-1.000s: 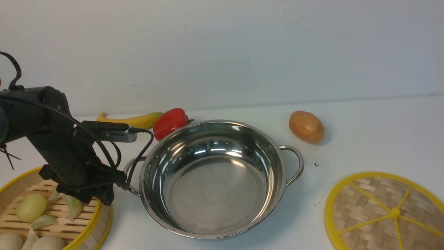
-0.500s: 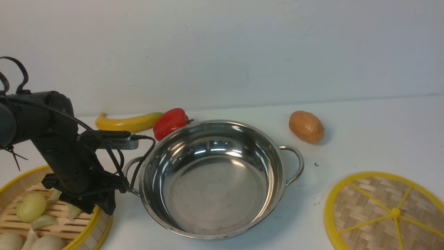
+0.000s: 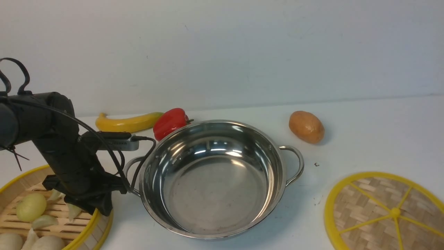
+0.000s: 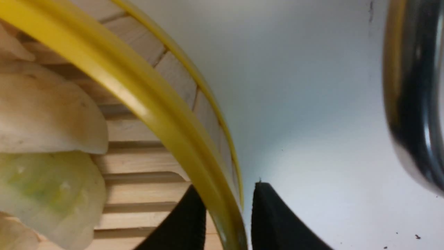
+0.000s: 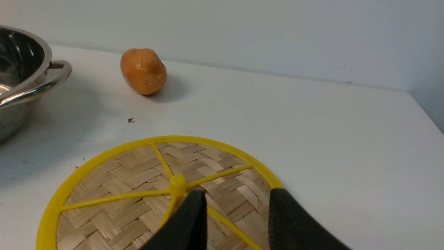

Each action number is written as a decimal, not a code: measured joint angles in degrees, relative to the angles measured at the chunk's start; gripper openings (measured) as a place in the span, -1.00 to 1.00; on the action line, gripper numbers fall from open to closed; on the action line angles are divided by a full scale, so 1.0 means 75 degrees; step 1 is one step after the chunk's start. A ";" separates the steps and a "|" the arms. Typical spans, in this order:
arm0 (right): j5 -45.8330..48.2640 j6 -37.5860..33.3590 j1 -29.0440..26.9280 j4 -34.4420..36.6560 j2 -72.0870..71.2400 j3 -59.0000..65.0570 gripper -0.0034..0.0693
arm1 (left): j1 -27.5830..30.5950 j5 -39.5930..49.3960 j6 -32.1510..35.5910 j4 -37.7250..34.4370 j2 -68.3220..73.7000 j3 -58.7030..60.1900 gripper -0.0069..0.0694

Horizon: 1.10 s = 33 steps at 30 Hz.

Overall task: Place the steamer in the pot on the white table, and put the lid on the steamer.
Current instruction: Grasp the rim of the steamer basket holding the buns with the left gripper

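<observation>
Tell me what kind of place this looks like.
Probably a robot test table set up as a pretend kitchen: a shiny pot sits beside a bamboo steamer of toy-like dumplings, a robot arm reaches over the steamer's rim, and a plain pale wall stands behind.

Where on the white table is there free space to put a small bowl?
Bare patches on the white table: right of the potato, beyond the lid; also a narrower one between the pot and the lid. It is crowded at the pot's left, where the pepper, left gripper and steamer are close.
</observation>
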 joint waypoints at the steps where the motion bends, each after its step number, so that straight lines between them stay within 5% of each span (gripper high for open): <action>1: 0.0000 0.0000 0.0000 0.0000 0.0000 0.0000 -0.24 | 0.0000 0.0000 -0.0036 0.0000 0.0044 0.0000 -0.42; 9: 0.0000 0.0000 0.0000 0.0000 0.0000 0.0000 -0.24 | 0.0000 0.0085 -0.0342 0.0045 0.0097 0.0000 -0.75; 33: 0.0000 0.0000 0.0000 0.0000 0.0000 0.0000 -0.24 | -0.0007 0.1872 -0.0745 0.0535 -0.0697 -0.1251 -0.75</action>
